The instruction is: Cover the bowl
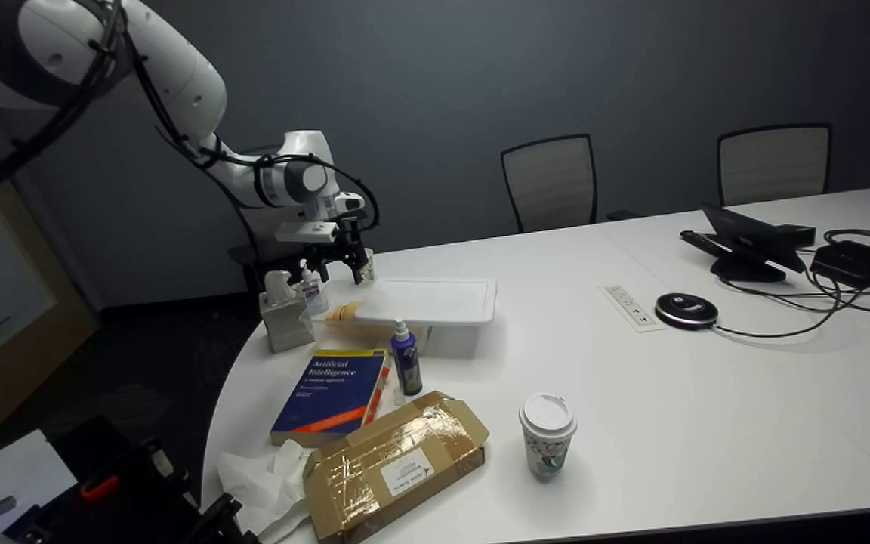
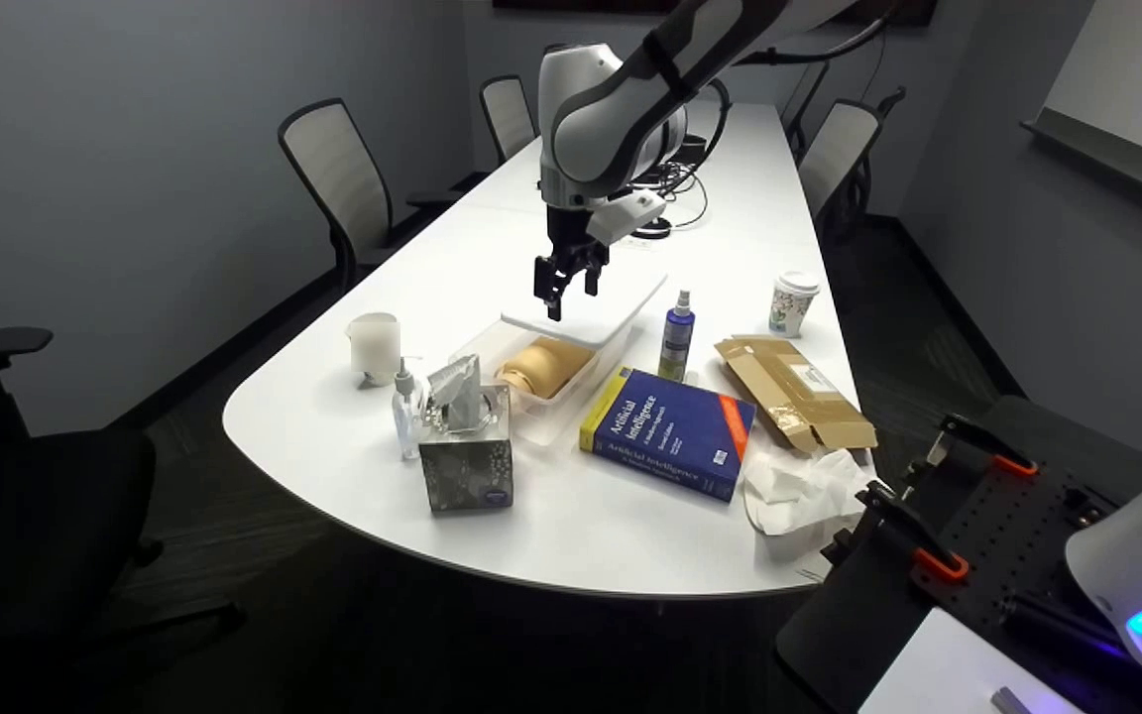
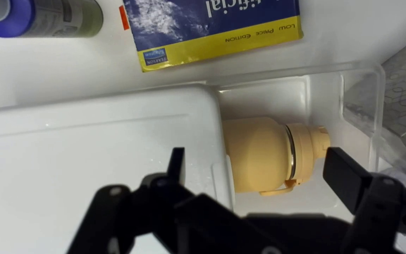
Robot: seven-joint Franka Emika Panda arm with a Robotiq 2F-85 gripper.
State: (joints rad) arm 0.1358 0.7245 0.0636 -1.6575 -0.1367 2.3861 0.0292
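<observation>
No bowl shows; a clear plastic container [image 2: 531, 424] stands on the table and also shows in the wrist view [image 3: 380, 106]. A white rectangular lid [image 1: 427, 300] lies off-centre over part of it, also in view here [image 2: 596, 309] and in the wrist view [image 3: 100, 169]. A tan bottle [image 3: 259, 151] lies on its side in the container's uncovered end and is partly under the lid. My gripper [image 1: 340, 273] is open and empty above the lid's edge, also seen here [image 2: 572, 297]. In the wrist view, its fingers [image 3: 257, 160] straddle the lid edge, apart from it.
A blue book [image 2: 675, 431] and a purple spray bottle [image 2: 676, 337] stand beside the container. A tissue box [image 2: 467, 466], a sanitizer bottle [image 2: 405, 412] and a white cup [image 2: 374, 347] are near its uncovered end. A cardboard box [image 1: 397, 468] and lidded cup [image 1: 547, 434] are farther off.
</observation>
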